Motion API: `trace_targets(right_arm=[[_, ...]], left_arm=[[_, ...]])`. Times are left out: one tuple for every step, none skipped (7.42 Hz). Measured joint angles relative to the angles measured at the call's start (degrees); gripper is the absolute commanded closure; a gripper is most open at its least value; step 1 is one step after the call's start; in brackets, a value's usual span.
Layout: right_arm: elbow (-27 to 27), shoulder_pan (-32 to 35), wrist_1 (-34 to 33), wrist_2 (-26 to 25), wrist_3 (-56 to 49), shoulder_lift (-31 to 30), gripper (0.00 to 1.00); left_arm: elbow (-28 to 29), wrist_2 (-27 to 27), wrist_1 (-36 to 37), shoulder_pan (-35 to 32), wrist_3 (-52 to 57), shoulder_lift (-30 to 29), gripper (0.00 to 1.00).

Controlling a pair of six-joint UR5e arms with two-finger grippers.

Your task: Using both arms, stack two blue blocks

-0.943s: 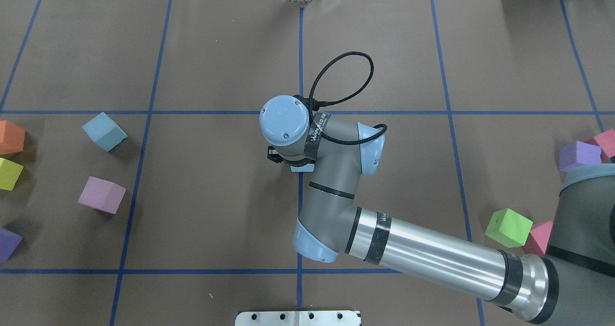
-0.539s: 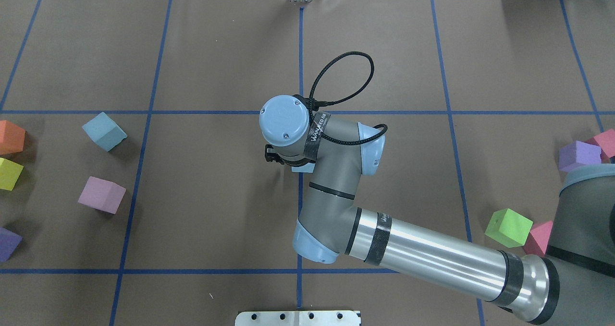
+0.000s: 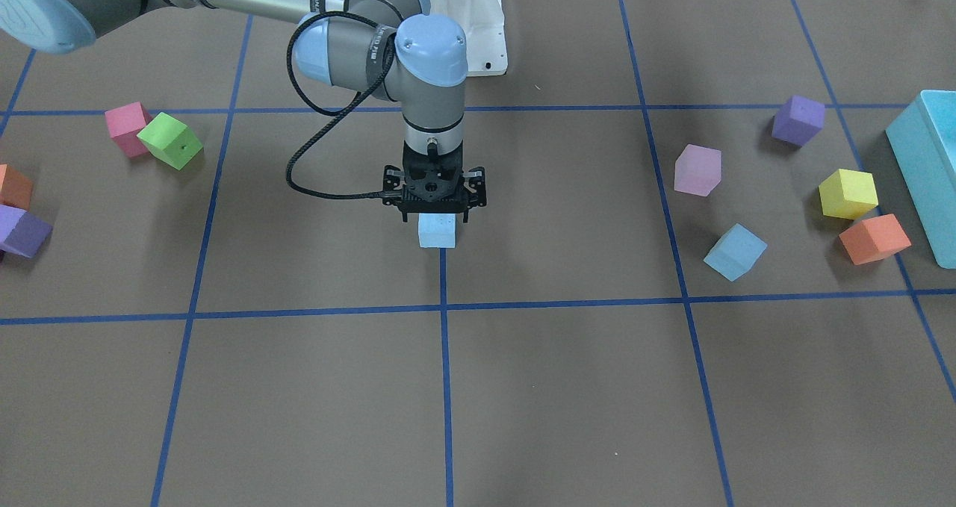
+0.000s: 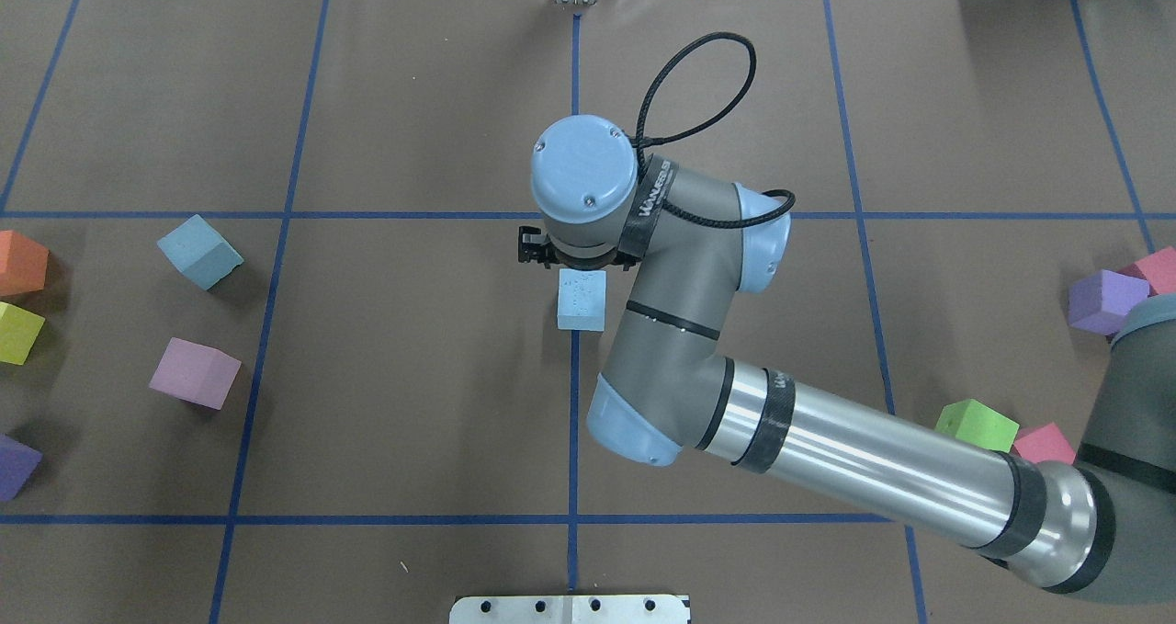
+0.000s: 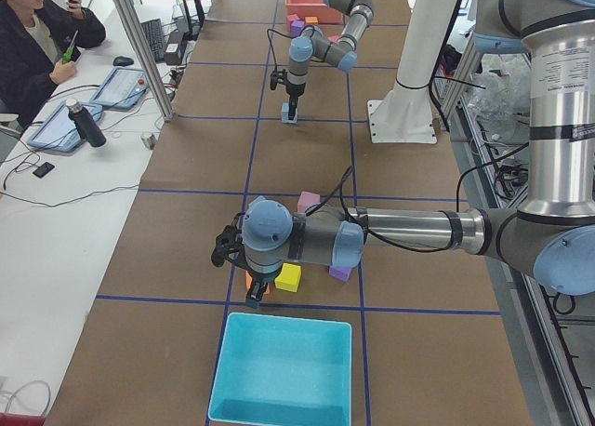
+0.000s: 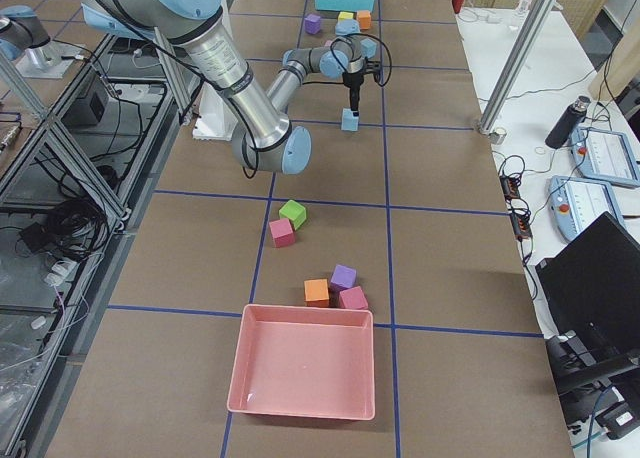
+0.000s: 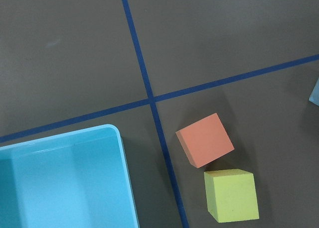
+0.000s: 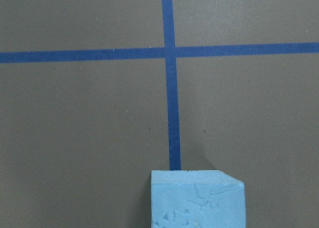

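Note:
One pale blue block (image 4: 582, 300) rests on the table's centre line; it also shows in the front view (image 3: 437, 231) and low in the right wrist view (image 8: 198, 200). My right gripper (image 3: 435, 207) hangs just above it, jaws spread open and holding nothing; from overhead the gripper (image 4: 570, 258) sits mostly under its wrist. The second blue block (image 4: 199, 251) lies tilted far to the left, also seen from the front (image 3: 735, 252). My left gripper (image 5: 251, 294) shows only in the exterior left view, over the cubes by the teal box; I cannot tell if it is open.
The teal box (image 3: 926, 171) stands at the table's left end, with an orange cube (image 7: 205, 140) and a yellow cube (image 7: 231, 195) beside it. A pink cube (image 4: 194, 373) and a purple cube lie nearby. Green (image 4: 976, 425), pink and purple cubes and a pink tray (image 6: 305, 373) sit on my right.
My right gripper opened and left the blue block on the centre line. The right wrist has moved up and away from it, so the block now shows in full.

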Motion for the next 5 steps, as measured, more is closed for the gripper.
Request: trace_targets(right_arm=[[2.7, 3.9, -1.0, 2.5, -3.1, -1.6, 0.0], [5.6, 8.0, -1.5, 5.2, -7.2, -4.4, 0.0], [8.2, 12.0, -1.5, 7.2, -12.5, -7.8, 0.0], [10.1, 15.8, -1.5, 8.7, -17.2, -10.8, 0.0], [11.0, 19.7, -1.4, 11.2, -21.2, -13.2, 0.0]], left_arm=[[-0.1, 0.0, -0.7, 0.0, -0.1, -0.4, 0.02], [0.3, 0.1, -3.5, 0.0, -0.2, -1.1, 0.02], [1.7, 0.4, -8.1, 0.1, -0.7, -2.7, 0.02], [3.0, 0.4, -11.3, 0.1, -2.0, -4.3, 0.02], [3.6, 0.3, -13.9, 0.2, -3.3, -5.2, 0.02]])
